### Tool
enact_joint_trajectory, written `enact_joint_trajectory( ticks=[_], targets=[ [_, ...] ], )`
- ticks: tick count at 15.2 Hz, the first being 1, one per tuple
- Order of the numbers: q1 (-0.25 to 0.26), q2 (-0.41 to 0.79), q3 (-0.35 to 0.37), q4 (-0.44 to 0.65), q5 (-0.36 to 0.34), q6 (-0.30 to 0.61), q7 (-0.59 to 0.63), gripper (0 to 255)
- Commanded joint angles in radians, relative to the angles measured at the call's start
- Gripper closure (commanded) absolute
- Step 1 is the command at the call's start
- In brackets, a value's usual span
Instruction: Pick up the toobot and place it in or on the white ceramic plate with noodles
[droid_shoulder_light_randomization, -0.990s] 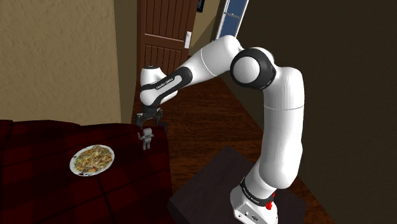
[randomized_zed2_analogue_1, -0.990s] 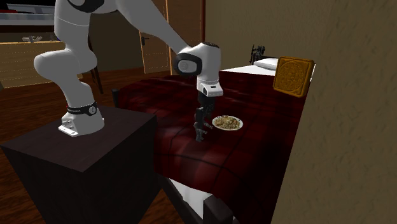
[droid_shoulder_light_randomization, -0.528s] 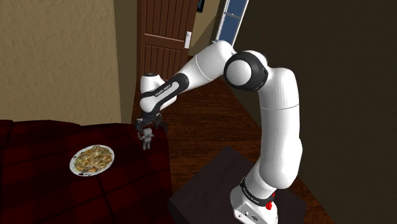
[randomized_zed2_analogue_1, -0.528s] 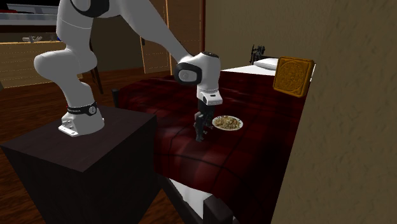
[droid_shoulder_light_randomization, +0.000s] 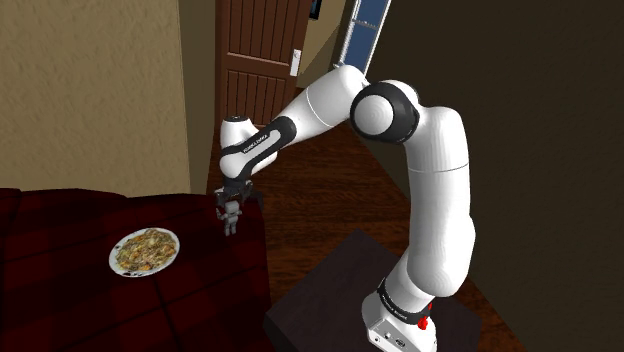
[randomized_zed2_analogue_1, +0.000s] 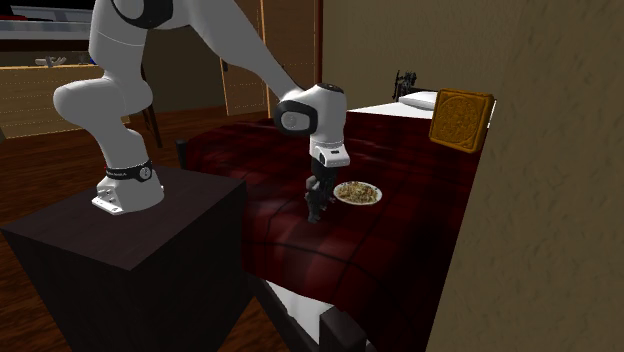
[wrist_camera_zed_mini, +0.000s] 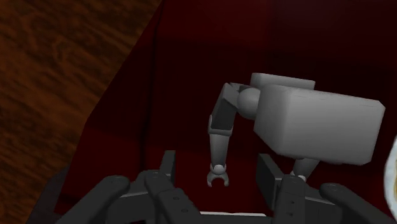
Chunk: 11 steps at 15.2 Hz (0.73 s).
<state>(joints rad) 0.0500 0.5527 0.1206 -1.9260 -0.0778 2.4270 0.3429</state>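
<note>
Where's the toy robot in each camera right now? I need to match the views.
Shoulder view: toy robot centre-left, right of the noodle plate.
Second exterior view: centre, left of the plate.
Wrist view: large and grey, just past the tool.
Shared landmark: the noodle plate.

Shoulder view.
- Arm (droid_shoulder_light_randomization: 440, 190): white, dark joints. Base at lower right of frame on a dark box stand (droid_shoulder_light_randomization: 335, 290). Rises, bends at upper centre, reaches down and left.
- Hand (droid_shoulder_light_randomization: 234, 203): black, pointing down, directly over the toy robot (droid_shoulder_light_randomization: 232, 219), at its head. Contact cannot be judged.
- Toy robot: small, grey, upright, near the right edge of the dark red padded surface (droid_shoulder_light_randomization: 120, 310) in the lower left of frame.
- Plate (droid_shoulder_light_randomization: 114, 258): white, heaped with noodles, on the same surface, left of and slightly below the toy robot, apart from it.
- Background: tan wall (droid_shoulder_light_randomization: 90, 90) upper left, brown panelled door (droid_shoulder_light_randomization: 255, 50) upper centre, dark wood floor (droid_shoulder_light_randomization: 320, 195) at centre.
</note>
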Motion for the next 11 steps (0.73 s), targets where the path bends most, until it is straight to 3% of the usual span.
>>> enact_joint_trajectory(
  ticks=[1, 11],
  targets=[
    [0.0, 0.0, 0.0, 0.0, 0.0, 0.0, 0.0, 255],
    [-0.002, -0.02, 0.002, -0.002, 0.003, -0.019, -0.002, 255]
  ],
)
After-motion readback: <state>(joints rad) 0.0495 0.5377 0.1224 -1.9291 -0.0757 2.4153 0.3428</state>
